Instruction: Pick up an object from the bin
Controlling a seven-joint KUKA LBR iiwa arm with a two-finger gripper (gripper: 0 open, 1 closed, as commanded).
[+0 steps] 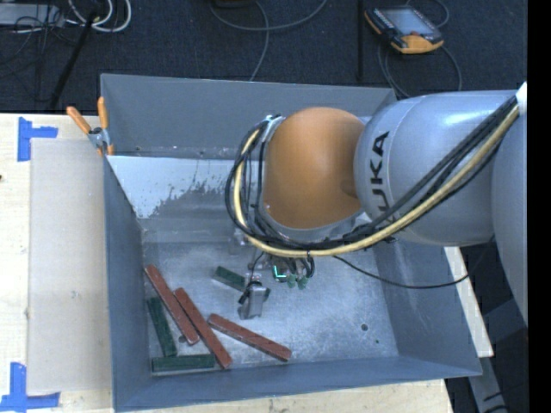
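Camera view looks down into the grey bin, and we see the arm reaching in from the right, its wrist under a rounded orange cover with black and yellow cables looped around it. Below the cover the claw hangs low over the middle of the bin floor. We cannot tell whether it is released or clenched, and we see nothing held in it. The nearest thing is a short green stick, which lies flat on the floor just to the left of the claw and slightly above it in the view, slanting down toward the claw. We cannot tell whether the two touch. The rest lies in a loose group toward the lower left corner, apart from the claw. A first brown stick and a second brown stick run side by side on a slant from upper left to lower right. A third brown stick lies to their right, below the claw, and is the nearest of the group to it. A long green stick lies along the left of the first brown one, and a bottom green stick lies along the near wall, its right end against the second brown stick.
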